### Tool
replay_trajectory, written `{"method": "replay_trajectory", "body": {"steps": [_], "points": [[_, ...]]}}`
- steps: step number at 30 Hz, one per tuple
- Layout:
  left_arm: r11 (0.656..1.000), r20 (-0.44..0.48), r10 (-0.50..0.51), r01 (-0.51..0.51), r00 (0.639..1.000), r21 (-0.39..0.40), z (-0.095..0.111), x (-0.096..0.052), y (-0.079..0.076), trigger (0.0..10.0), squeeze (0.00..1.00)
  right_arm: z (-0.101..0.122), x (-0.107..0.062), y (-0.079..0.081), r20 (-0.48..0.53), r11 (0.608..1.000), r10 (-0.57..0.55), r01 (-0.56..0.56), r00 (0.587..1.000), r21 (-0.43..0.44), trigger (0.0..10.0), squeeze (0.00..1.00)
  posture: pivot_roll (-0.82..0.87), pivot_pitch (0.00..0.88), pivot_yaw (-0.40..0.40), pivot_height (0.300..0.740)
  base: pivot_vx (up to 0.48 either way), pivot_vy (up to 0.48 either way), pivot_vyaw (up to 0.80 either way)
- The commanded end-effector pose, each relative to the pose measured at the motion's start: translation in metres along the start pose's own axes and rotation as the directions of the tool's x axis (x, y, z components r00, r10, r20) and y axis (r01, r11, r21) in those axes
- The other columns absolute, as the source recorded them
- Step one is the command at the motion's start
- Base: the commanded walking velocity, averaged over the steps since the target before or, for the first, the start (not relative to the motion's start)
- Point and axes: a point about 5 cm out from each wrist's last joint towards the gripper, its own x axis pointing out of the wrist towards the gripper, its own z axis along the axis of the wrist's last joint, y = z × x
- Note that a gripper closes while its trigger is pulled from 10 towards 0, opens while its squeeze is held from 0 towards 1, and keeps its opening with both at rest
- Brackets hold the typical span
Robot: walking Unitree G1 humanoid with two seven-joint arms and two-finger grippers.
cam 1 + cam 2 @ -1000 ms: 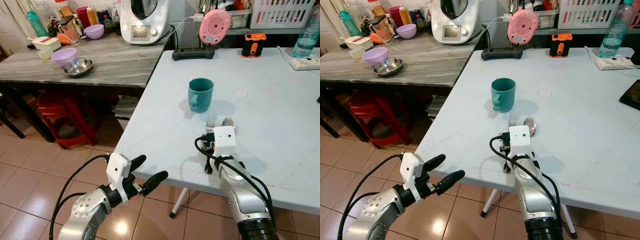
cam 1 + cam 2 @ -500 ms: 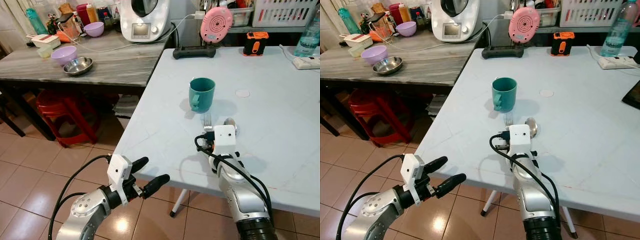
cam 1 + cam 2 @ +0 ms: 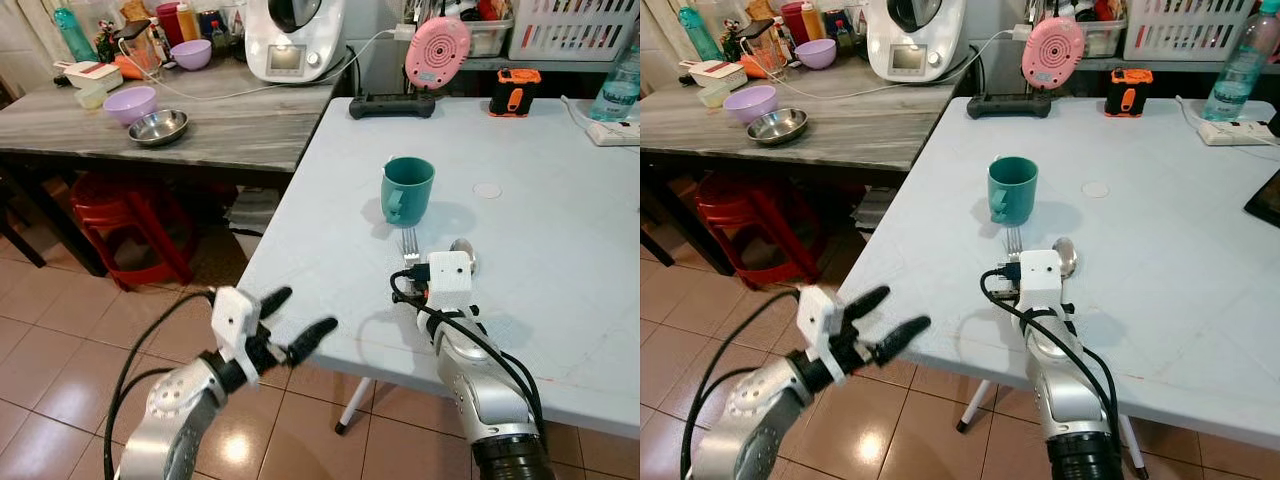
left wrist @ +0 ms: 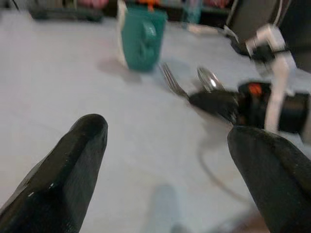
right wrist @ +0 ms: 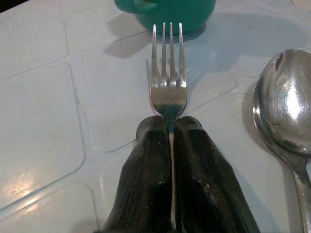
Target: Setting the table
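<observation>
A teal mug [image 3: 406,189] stands on the pale blue table [image 3: 560,260], a little back from its front edge. Just in front of the mug lie a fork [image 5: 168,82] and a spoon [image 5: 286,107], side by side, both pointing at the mug. My right gripper [image 5: 171,127] is shut on the fork's handle, low over the table; the handle is hidden between the fingers. My left gripper [image 3: 306,308] hangs open and empty off the table's front left edge, over the tiled floor, facing the mug [image 4: 142,36].
A grey side table [image 3: 230,130] at the left carries a steel bowl [image 3: 159,127], a purple bowl [image 3: 130,103] and a white appliance [image 3: 292,40]. A red stool [image 3: 130,225] stands beneath it. A pink fan [image 3: 437,52], an orange device [image 3: 510,90] and a bottle [image 3: 623,80] line the table's back.
My left gripper has risen a little toward the table's front edge. The right gripper still has the fork in about the same place.
</observation>
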Motion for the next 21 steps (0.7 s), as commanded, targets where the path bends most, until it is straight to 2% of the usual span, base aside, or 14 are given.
{"method": "replay_trajectory", "body": {"steps": [1, 6, 8, 11, 12, 14, 15, 19, 21], "points": [[0.995, 0.022, 0.09, -0.09, 0.996, 0.044, 0.005, 0.0, 0.015, 10.0, 0.0, -0.03, -0.002, -0.007, -0.134, 0.994, -0.057, 0.068, 0.989, 0.08, 0.0, 0.0, -0.05, 0.006, 0.132, 0.74, 0.0, 0.0, 0.0], [0.984, 0.035, 0.167, -0.169, 0.985, 0.061, 0.007, 0.002, 0.023, 10.0, 0.0, -0.025, -0.005, -0.009, -0.106, 0.986, -0.1, 0.113, 0.989, 0.123, 0.0, 0.0, -0.05, 0.004, 0.136, 0.74, 0.0, 0.0, 0.0], [0.956, 0.026, 0.287, -0.288, 0.958, 0.061, 0.006, 0.0, 0.035, 10.0, 0.0, -0.018, -0.011, -0.015, -0.069, 0.975, -0.15, 0.159, 0.986, 0.156, 0.0, 0.0, -0.05, 0.003, 0.142, 0.74, 0.0, 0.0, 0.0], [0.94, 0.021, 0.336, -0.336, 0.942, 0.064, 0.004, -0.001, 0.039, 10.0, 0.0, -0.014, -0.013, -0.016, -0.044, 0.974, -0.156, 0.161, 0.987, 0.161, 0.2, 0.0, -0.05, 0.003, 0.142, 0.74, 0.0, 0.0, 0.0], [0.931, 0.021, 0.359, -0.359, 0.933, 0.058, 0.003, -0.001, 0.041, 10.0, 0.0, -0.012, -0.013, -0.016, -0.029, 0.975, -0.152, 0.155, 0.988, 0.158, 10.0, 0.0, -0.05, 0.003, 0.142, 0.74, 0.0, 0.0, 0.0], [0.92, 0.023, 0.39, -0.39, 0.921, 0.04, 0.003, -0.002, 0.044, 10.0, 0.0, -0.005, -0.014, -0.017, 0.022, 0.977, -0.153, 0.148, 0.988, 0.152, 10.0, 0.0, -0.05, 0.005, 0.141, 0.74, 0.0, 0.0, 0.0], [0.916, 0.028, 0.398, -0.399, 0.917, 0.036, 0.003, -0.001, 0.045, 10.0, 0.0, 0.002, -0.016, -0.018, 0.084, 0.982, -0.161, 0.151, 0.983, 0.114, 10.0, 0.0, -0.06, 0.005, 0.138, 0.74, 0.0, 0.0, 0.0], [0.911, 0.042, 0.411, -0.412, 0.911, 0.019, 0.002, 0.002, 0.046, 10.0, 0.0, 0.011, -0.019, -0.02, 0.181, 0.988, -0.153, 0.149, 0.971, 0.036, 10.0, 0.0, -0.06, 0.007, 0.135, 0.74, 0.0, 0.0, 0.0], [0.909, 0.045, 0.417, -0.418, 0.908, 0.011, 0.002, 0.004, 0.046, 10.0, 0.0, 0.013, -0.021, -0.018, 0.191, 0.993, -0.122, 0.118, 0.974, 0.03, 10.0, 0.0, -0.06, 0.008, 0.134, 0.74, 0.0, 0.0, 0.0]]}}
